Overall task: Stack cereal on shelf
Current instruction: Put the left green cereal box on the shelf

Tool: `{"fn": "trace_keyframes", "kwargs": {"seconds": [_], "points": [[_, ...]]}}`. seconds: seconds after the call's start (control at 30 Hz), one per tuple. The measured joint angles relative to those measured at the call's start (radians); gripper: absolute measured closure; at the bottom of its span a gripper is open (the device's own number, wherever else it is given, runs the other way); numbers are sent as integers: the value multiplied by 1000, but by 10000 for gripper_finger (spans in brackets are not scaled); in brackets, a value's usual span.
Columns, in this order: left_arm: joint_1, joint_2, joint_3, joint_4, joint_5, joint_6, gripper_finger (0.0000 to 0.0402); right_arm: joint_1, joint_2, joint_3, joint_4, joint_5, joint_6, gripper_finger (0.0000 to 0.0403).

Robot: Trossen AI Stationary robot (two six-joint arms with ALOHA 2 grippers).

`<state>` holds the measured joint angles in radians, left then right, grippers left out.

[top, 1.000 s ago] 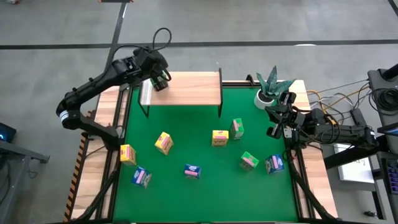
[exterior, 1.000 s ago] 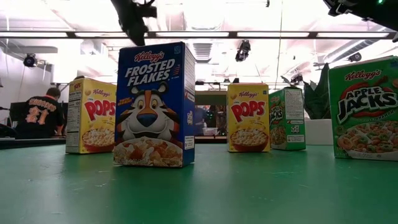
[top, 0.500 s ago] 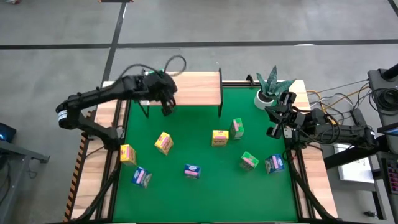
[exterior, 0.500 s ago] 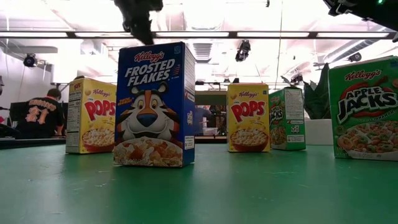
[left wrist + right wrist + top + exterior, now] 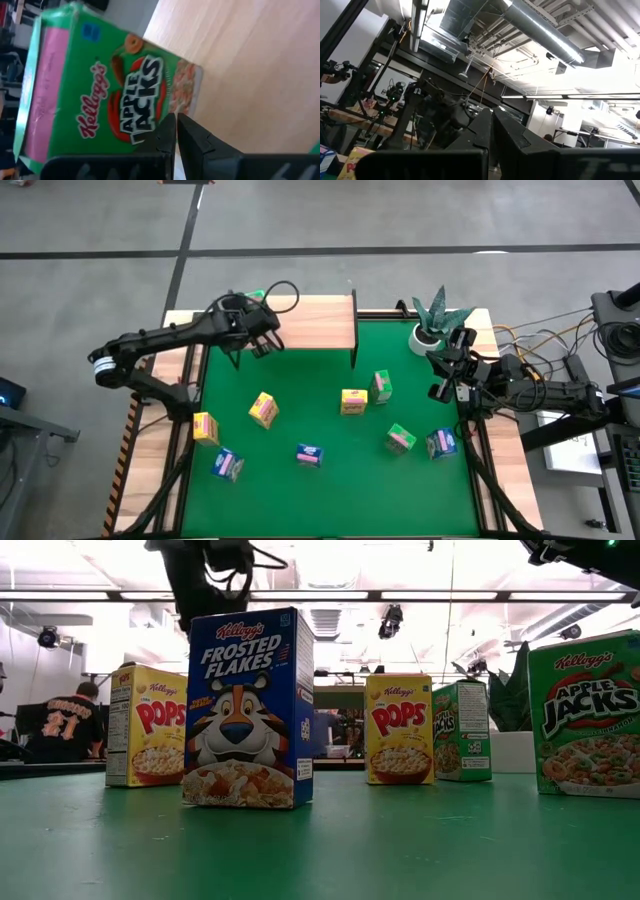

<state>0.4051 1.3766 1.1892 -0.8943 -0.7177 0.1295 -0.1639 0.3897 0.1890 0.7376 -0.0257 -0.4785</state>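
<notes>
A green Apple Jacks box [image 5: 107,95] lies on the pale plank top of the shelf [image 5: 310,320] near its left end, at the far edge of the green mat [image 5: 330,490], with the left gripper [image 5: 262,343] closed and empty just in front of it. Eight more cereal boxes are scattered across the mat: yellow ones [image 5: 263,409] toward the left edge and centre, blue [image 5: 309,454] toward the near edge, green [image 5: 381,385] toward the right. The right gripper [image 5: 445,385], also closed on nothing, waits at the mat's right edge beside a potted plant [image 5: 437,317].

left pincer [image 5: 262,340] over shelf [image 5: 310,323], cereal boxes [image 5: 353,401] on mat [image 5: 330,480]
</notes>
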Motion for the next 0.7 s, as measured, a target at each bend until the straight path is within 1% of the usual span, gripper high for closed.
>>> {"fn": "trace_keyframes", "kwargs": {"seconds": [0.33, 0.7], "points": [[71, 0, -21, 89, 1, 39, 402, 0, 0, 0, 0, 0, -5, 394], [81, 0, -22, 120, 1, 20, 402, 0, 0, 0, -1, 0, -5, 394]]}}
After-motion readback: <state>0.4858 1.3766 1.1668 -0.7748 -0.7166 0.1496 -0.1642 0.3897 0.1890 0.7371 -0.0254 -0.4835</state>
